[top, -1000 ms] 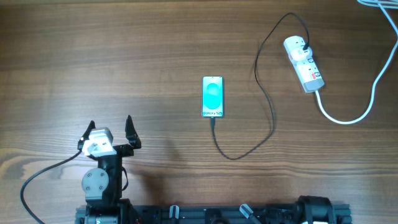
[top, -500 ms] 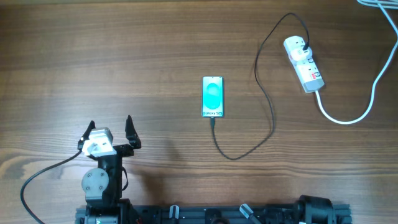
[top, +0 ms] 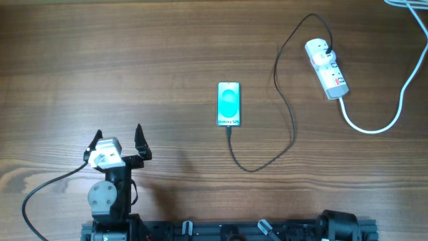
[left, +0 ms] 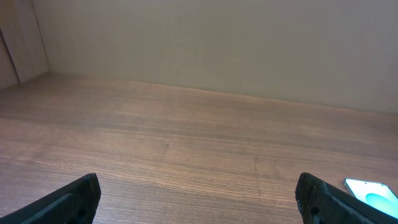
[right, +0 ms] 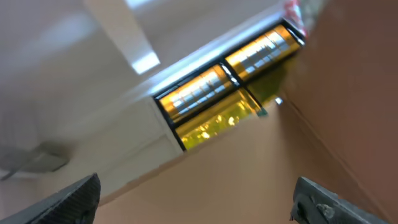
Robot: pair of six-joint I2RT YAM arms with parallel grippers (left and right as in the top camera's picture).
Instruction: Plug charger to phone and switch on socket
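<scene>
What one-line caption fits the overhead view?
Teal-screened rectangular smartphone mid-table, thin black charger cable reaching its lower edge from white power strip; open left gripper at lower left.

The brown wood-grain desk (top: 134, 60) fills the overhead view. From the left wrist, a plain beige wall (left: 217, 43) rises behind its far edge, with a wooden panel (left: 18, 37) at the left. The right wrist camera shows yellow-lit panels (right: 205, 90) overhead.

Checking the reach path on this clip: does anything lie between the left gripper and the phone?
Nothing visible does. Only bare table lies between the left gripper and the phone. The charger cable curves from the phone's near end toward the socket, away from that gripper.
</scene>
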